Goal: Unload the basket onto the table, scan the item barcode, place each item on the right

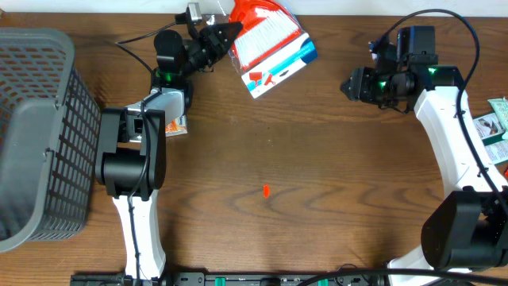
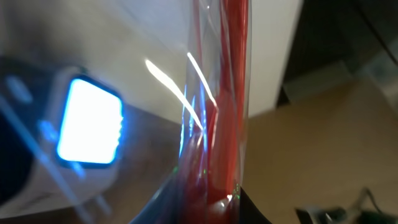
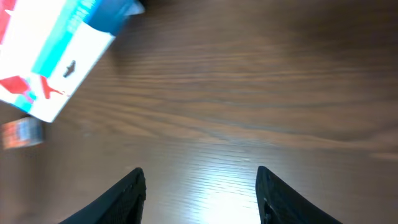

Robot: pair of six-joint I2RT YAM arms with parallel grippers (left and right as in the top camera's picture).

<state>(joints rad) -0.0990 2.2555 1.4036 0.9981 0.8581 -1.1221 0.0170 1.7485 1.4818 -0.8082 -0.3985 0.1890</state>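
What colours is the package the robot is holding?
Red, white and blue package; clearest overhead.

Overhead looks straight down on the desk. Left wrist sits tight against the packet; right wrist, low, shares it with overhead.

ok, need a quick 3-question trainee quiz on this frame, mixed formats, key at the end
1. True or false: the right gripper is holding the red-and-white package.
2. Where does the grey basket stand? A) on the left arm's side of the table B) on the right arm's side C) mid-table
3. Short answer: which gripper is clamped on the package?

Key:
1. False. Its jaws are apart with nothing between them.
2. A
3. The left gripper.
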